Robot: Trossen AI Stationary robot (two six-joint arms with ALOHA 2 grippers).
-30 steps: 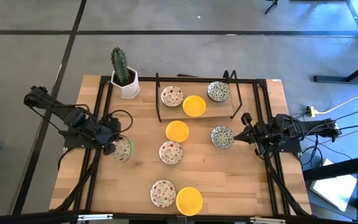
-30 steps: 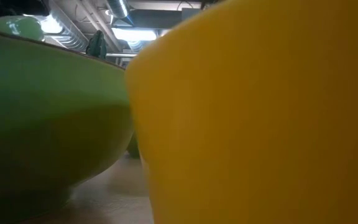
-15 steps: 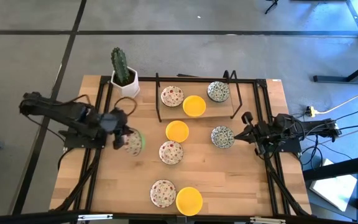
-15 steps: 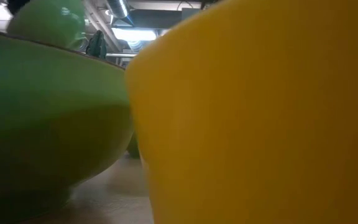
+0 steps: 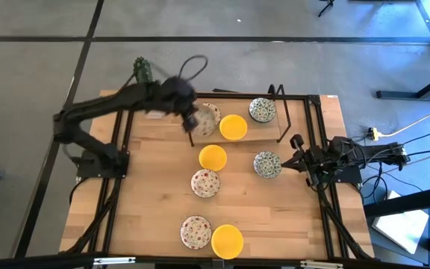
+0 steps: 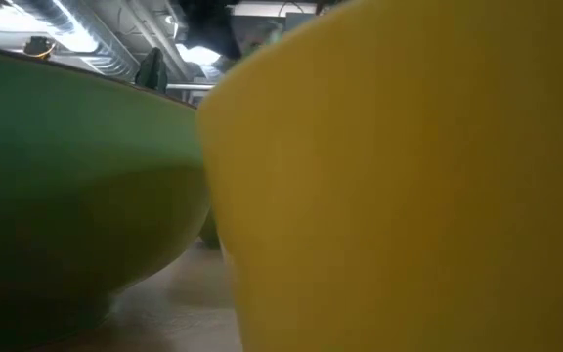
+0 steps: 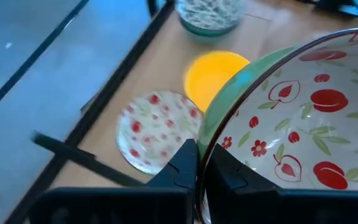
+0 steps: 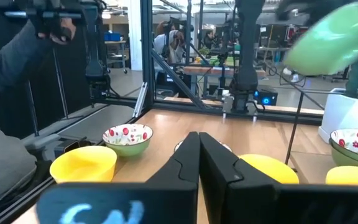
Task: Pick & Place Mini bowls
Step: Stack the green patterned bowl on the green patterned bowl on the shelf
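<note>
The left gripper (image 5: 191, 119) is up over the rack (image 5: 189, 112), pinching the rim of a red-fruit bowl (image 7: 303, 143) with a green outside. Right beneath it sits a red-speckled bowl (image 5: 207, 116), with a yellow bowl (image 5: 233, 127) just beside and a green-grey one (image 5: 262, 110) farther along the rack. Counting the table: three yellow, three red-speckled resting, two green-grey. A cactus (image 5: 141, 70) peeks out behind the arm. The right gripper (image 5: 294, 159) waits raised at the table's right edge, fingers pressed together and empty, just beside the second green-grey bowl (image 5: 266, 164).
</note>
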